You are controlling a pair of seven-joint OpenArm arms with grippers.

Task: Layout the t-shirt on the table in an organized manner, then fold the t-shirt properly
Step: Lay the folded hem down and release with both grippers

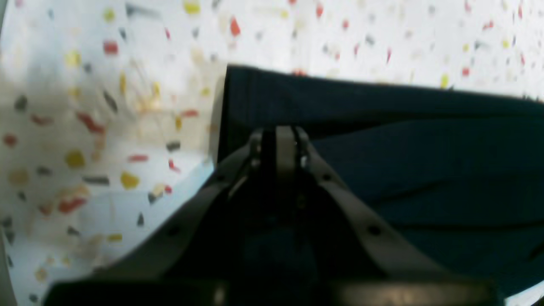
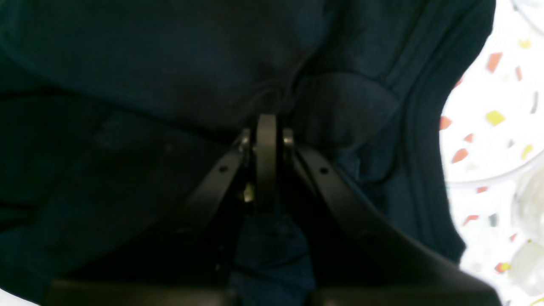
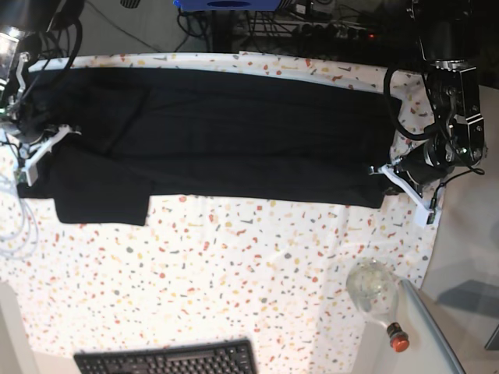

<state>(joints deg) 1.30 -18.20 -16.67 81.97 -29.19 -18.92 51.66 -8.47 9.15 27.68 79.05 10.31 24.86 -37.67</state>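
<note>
The shirt [image 3: 218, 132], soft, limp and light, lies spread across the far bench [image 3: 234, 273]; my left jaws [image 1: 280, 136] and right jaws [image 2: 265, 127], both closed, pinch its opposite ends.

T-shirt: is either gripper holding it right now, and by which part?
Both are. The left gripper pinches the t-shirt near a corner of its edge; the right gripper pinches bunched fabric at the opposite end.

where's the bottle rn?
Base view, near right corner of the table: the clear bottle lies on its side, cap outward, right of the keyboard, apart from the t-shirt.
</note>
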